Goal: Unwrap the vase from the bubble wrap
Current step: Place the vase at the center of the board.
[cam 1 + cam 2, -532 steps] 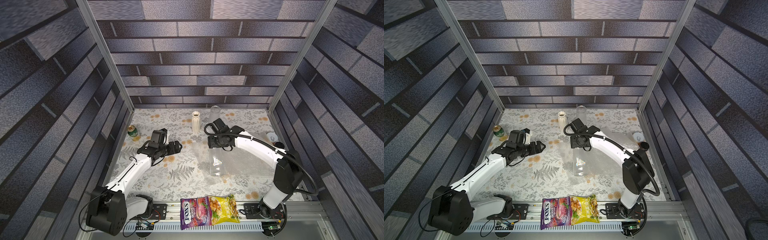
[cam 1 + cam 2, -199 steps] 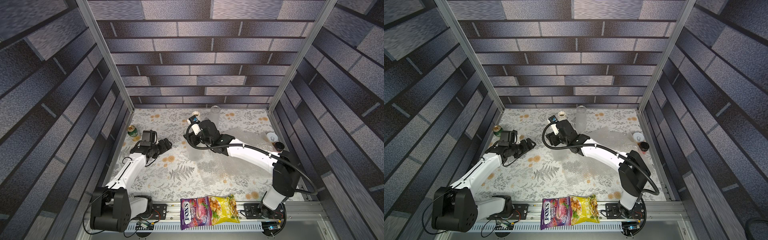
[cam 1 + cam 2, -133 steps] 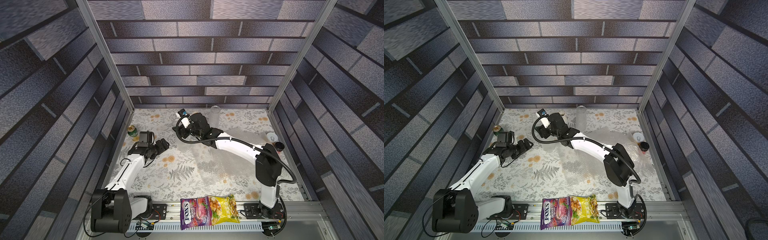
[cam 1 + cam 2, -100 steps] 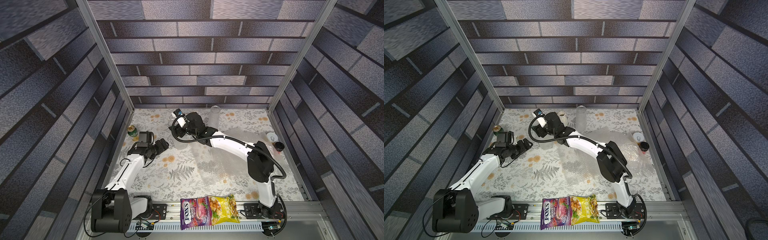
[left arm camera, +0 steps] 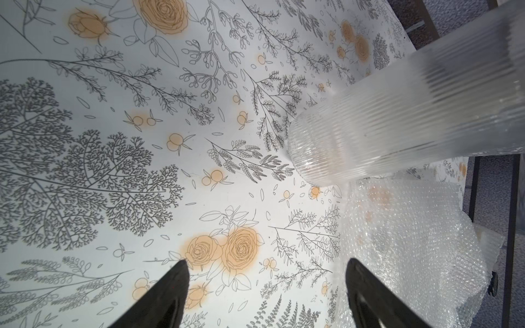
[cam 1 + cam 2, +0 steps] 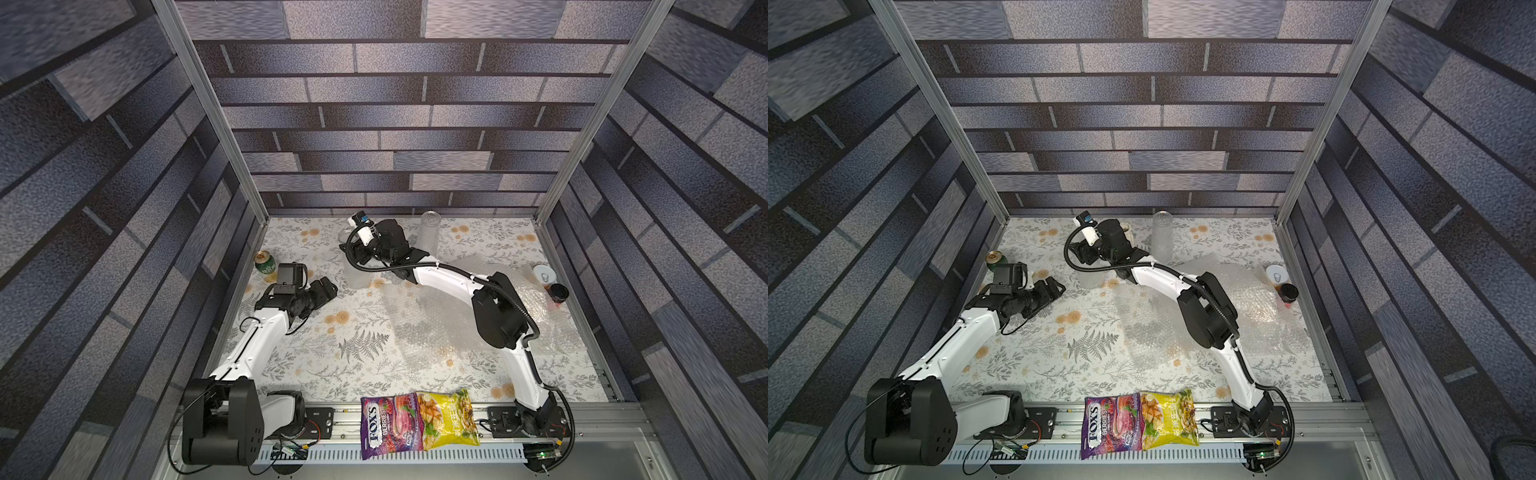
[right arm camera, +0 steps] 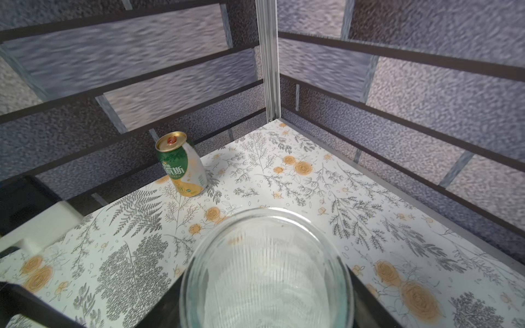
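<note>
Far left of centre, on floral table (image 6: 299, 361): vase (image 6: 357, 276), ribbed clear glass, upright, clasped at its upper part by right gripper (image 6: 360, 257). Seen from right wrist, open mouth of vase (image 7: 267, 269) wedged between two dark jaws. Base on table or just above it: cannot tell. Fully out of wrap.

Centre to right: wrap (image 6: 432, 328), translucent bubbled sheeting, spread loose and crumpled, passing under right arm and reaching toward right wall. Seen from left wrist, edge of wrap (image 5: 412, 241) just beside vase (image 5: 369, 127) base.

Left of vase: left gripper (image 6: 328, 286), jaws spread wide, empty, aimed at lower part of vase. Fingertips (image 5: 176, 278) over bare table.

Far centre: tall glass (image 6: 430, 232), upright, just right of right gripper.

Far left, by wall: green can (image 6: 264, 263), upright, well apart from vase.

Right edge: white lidded cup (image 6: 544, 274) and dark cup (image 6: 559, 292), side by side at fringe of wrap.

Near edge, on rail: purple bag (image 6: 390, 428) and yellow bag (image 6: 446, 417), flat, overlapping.
</note>
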Robot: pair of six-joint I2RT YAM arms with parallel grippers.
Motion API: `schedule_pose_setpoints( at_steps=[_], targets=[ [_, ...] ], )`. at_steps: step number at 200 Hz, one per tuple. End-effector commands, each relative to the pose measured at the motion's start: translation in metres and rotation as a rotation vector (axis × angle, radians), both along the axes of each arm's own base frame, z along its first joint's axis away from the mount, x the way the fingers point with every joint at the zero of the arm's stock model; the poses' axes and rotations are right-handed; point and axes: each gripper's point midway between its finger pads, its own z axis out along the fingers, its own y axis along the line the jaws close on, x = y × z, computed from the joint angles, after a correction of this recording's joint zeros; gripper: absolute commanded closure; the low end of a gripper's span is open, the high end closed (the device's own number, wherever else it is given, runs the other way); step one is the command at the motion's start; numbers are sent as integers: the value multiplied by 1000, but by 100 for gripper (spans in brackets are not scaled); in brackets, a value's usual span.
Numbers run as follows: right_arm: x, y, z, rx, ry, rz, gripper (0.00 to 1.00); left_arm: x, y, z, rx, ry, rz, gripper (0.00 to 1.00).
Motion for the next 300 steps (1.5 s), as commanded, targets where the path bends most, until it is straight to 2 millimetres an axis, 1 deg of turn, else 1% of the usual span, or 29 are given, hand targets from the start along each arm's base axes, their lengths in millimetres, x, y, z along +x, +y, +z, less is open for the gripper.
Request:
schedule_pose_setpoints(
  at_steps=[1, 40, 74, 105, 136, 165, 191, 231, 258, 300],
  targets=[
    [0, 5, 66, 180, -163, 7, 57, 0, 4, 1, 7, -3, 14, 13],
    [5, 0, 52, 194, -220, -28, 56, 2, 4, 2, 9, -4, 13, 13],
    [5, 3, 39, 175, -210, -25, 56, 3, 4, 3, 12, -4, 13, 13],
    [7, -1, 33, 167, -211, -42, 56, 2, 4, 3, 11, -2, 15, 13],
    [7, -5, 21, 150, -202, -54, 55, 2, 5, 3, 13, -4, 17, 13],
    [5, -9, 15, 142, -195, -66, 55, 2, 5, 4, 14, -7, 18, 12],
    [2, -15, 10, 129, -187, -77, 49, 1, 5, 4, 15, -8, 23, 12],
    [-2, -22, 0, 90, -176, -85, 44, -2, 5, 5, 10, -10, 22, 12],
    [-2, -23, -5, 63, -161, -87, 37, -3, 5, 6, 12, -14, 25, 12],
    [1, -27, -4, 50, -154, -110, 25, -6, 6, 6, 17, -14, 30, 12]
  ],
)
